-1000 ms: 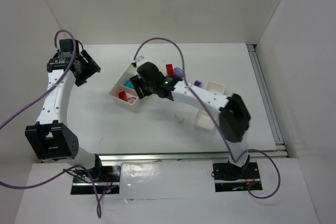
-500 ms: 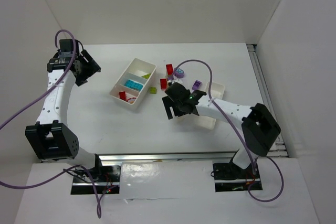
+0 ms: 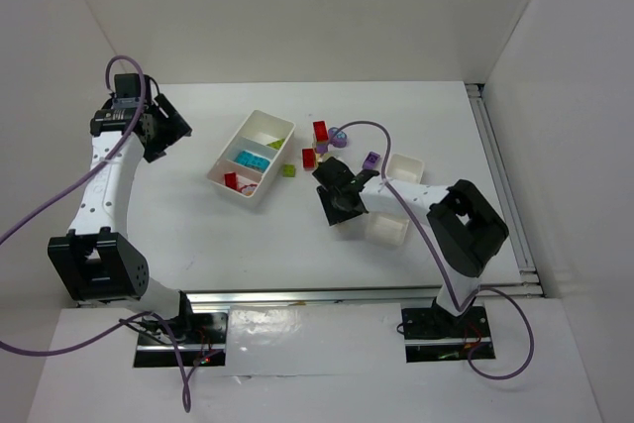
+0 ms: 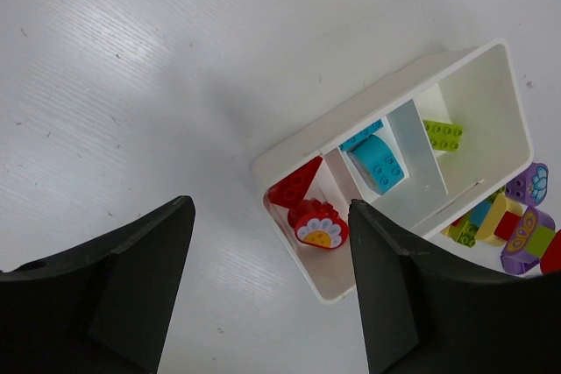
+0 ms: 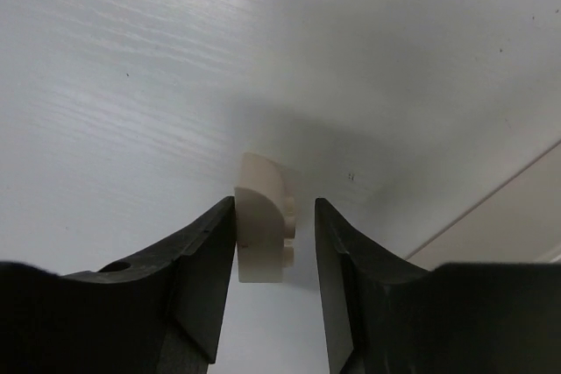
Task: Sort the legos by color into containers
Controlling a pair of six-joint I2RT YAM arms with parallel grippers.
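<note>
The long three-compartment tray [image 3: 260, 124] holds red pieces [image 4: 307, 203], a cyan brick [image 4: 379, 162] and a lime green brick [image 4: 443, 134]. Loose legos lie to its right: a red brick [image 3: 320, 131], a purple one [image 3: 371, 158] and a green one [image 3: 287, 170]. The smaller tray [image 3: 406, 165] stands right of them. My right gripper [image 3: 342, 207] is low over the table at that tray's left side. Its jaws [image 5: 274, 208] are open around a small cream brick [image 5: 261, 229] lying on the table. My left gripper [image 3: 160, 132] is open and empty, high at the far left [image 4: 270, 208].
The smaller tray's wall [image 5: 508, 225] is close on the right of the right gripper. A cluster of mixed bricks [image 4: 517, 225] lies just beyond the long tray. Purple cables loop over both arms. White walls enclose the table on three sides.
My right arm swung from over the long tray back toward the smaller tray and came down around the cream brick. The left arm has not moved.
</note>
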